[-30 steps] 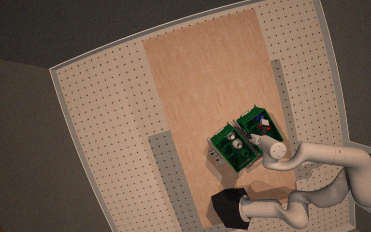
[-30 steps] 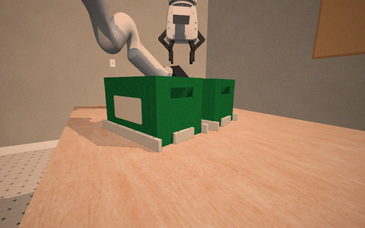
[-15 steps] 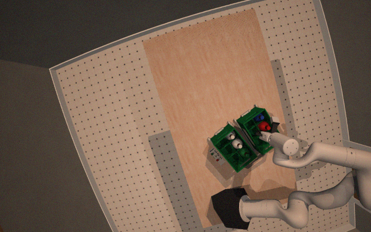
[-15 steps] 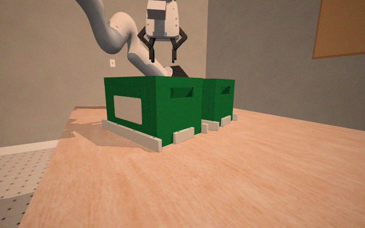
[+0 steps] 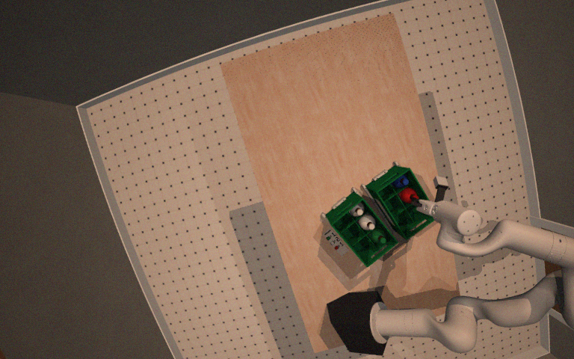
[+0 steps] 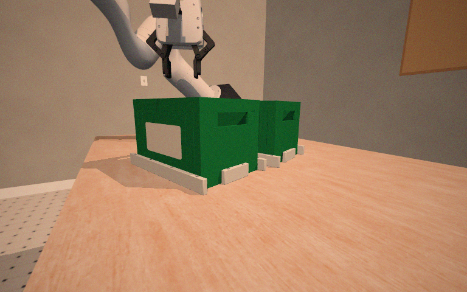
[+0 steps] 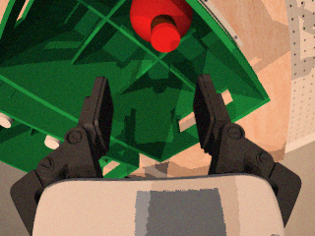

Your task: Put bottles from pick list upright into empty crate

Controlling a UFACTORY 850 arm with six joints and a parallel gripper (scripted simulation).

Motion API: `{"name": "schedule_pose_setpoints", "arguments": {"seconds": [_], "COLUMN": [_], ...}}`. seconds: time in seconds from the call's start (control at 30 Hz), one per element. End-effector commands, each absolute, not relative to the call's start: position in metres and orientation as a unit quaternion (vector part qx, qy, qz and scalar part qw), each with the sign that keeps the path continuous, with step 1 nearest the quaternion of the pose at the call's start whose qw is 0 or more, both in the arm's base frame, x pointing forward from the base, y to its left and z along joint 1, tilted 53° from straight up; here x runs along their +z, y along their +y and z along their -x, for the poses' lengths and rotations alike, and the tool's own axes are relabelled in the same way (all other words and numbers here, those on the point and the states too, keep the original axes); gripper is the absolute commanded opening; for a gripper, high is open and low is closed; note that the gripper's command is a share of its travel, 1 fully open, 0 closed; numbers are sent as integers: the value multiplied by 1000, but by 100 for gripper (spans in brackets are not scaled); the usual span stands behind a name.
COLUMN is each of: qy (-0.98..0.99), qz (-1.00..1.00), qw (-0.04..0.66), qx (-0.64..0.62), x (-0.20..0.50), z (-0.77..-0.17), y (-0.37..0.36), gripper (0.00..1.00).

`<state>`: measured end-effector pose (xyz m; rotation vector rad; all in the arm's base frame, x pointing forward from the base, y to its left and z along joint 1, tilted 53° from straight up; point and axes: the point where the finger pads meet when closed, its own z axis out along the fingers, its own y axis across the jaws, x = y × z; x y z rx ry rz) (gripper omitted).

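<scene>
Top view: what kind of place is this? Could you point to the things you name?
Probably a robot test cell or lab: a jointed arm (image 5: 525, 241) (image 6: 187, 81) works over a wooden table (image 5: 321, 114) (image 6: 275, 227), with two green bottle crates (image 5: 367, 262) (image 5: 409, 236) (image 6: 227, 144) (image 6: 270, 127) held by low stops (image 6: 168, 172).

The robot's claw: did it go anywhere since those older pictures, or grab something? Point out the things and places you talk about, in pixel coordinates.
The gripper (image 5: 416, 203) (image 6: 182, 76) (image 7: 153, 90) moved away from the crate by the pick list, toward the red bottle (image 5: 407, 195) (image 7: 159, 22). It grabbed nothing. Both crates stayed put.
</scene>
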<state>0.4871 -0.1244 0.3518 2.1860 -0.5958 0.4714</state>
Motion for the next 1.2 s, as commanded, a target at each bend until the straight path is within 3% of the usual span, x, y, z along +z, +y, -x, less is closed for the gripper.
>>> {"name": "schedule_pose_setpoints", "arguments": {"seconds": [0.0,1.17], "qy": [-235,-235], "qz": [-865,-865], "qw": [401,401], "qx": [187,187], "x": [361,343], "z": [-486,-489], "y": [-131,-153], "gripper": [65,65]}}
